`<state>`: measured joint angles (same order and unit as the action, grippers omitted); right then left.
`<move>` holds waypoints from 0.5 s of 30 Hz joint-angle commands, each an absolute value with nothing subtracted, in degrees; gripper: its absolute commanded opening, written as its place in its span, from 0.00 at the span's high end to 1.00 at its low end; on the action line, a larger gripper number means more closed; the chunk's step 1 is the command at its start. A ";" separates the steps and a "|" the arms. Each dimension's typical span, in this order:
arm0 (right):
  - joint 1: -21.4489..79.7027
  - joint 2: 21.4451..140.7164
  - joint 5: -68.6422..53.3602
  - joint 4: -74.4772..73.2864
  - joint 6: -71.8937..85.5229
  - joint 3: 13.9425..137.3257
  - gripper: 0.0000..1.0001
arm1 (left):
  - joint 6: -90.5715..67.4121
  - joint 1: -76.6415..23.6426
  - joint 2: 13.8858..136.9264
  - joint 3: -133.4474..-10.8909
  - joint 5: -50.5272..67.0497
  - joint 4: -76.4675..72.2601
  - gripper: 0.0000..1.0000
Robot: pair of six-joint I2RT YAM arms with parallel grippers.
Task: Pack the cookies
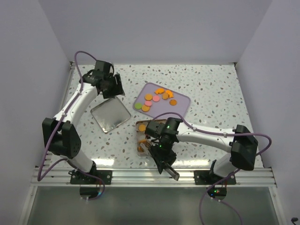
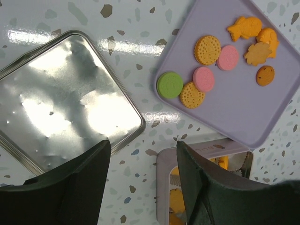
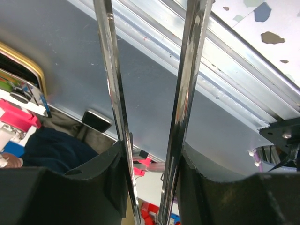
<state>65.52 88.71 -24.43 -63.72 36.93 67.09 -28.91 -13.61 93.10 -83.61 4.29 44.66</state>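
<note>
Seemingly partway, a few cookies [image 2: 206, 49] sit in the tin [image 2: 161, 178], several wait on the lilac tray [image 2: 243, 112], the left gripper [image 2: 143, 150] gapes empty, and the right gripper [image 3: 150, 157] clasps tongs [image 3: 110, 70].

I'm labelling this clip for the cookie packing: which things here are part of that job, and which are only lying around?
Part of the job: cookies; the lilac tray they lie on; the tin with some already inside; the tongs in the right gripper.
Also part of the job: the square metal lid, untouched beside the tin.
Lying about: nothing else on the table; the left gripper hangs open and empty.
</note>
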 commanded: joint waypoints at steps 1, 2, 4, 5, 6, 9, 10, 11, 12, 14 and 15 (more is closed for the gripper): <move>65.74 89.12 -22.59 -65.91 35.51 71.27 0.59 | -28.65 -12.83 90.62 -83.58 5.10 43.77 0.37; 65.74 89.21 -21.54 -66.53 35.33 72.15 0.60 | -28.65 -12.75 90.62 -83.85 5.18 43.77 0.37; 65.66 88.60 -21.01 -68.37 35.25 75.13 0.60 | -28.57 -12.66 90.53 -84.28 5.19 43.95 0.37; 65.65 88.42 -19.70 -69.34 35.33 76.28 0.60 | -28.39 -12.66 90.61 -84.46 5.36 44.03 0.36; 65.65 88.24 -19.08 -70.39 35.33 78.73 0.61 | -28.39 -12.57 90.62 -84.72 5.45 44.12 0.37; 65.57 87.80 -16.62 -74.96 35.33 82.43 0.61 | -27.86 -12.39 90.97 -85.60 5.71 44.47 0.36; 65.39 87.72 -15.83 -77.32 35.33 84.79 0.61 | -27.77 -12.31 91.05 -85.87 5.80 44.47 0.37; 65.22 87.45 -15.04 -78.47 35.42 85.95 0.61 | -27.69 -12.22 91.14 -85.96 5.97 44.56 0.37; 64.26 87.36 -13.20 -79.53 35.51 87.00 0.61 | -27.69 -12.13 91.14 -86.13 6.06 44.56 0.37; 62.15 86.75 -11.87 -81.91 34.90 89.99 0.63 | -27.60 -11.95 91.06 -86.40 6.41 44.56 0.37; 58.92 86.57 -11.43 -82.35 34.54 91.48 0.63 | -27.60 -11.87 91.05 -86.57 6.59 44.56 0.37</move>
<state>63.77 89.19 -15.86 -74.43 35.75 86.74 -28.84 -12.64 92.29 -83.81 5.43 44.95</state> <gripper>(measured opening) 0.376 0.636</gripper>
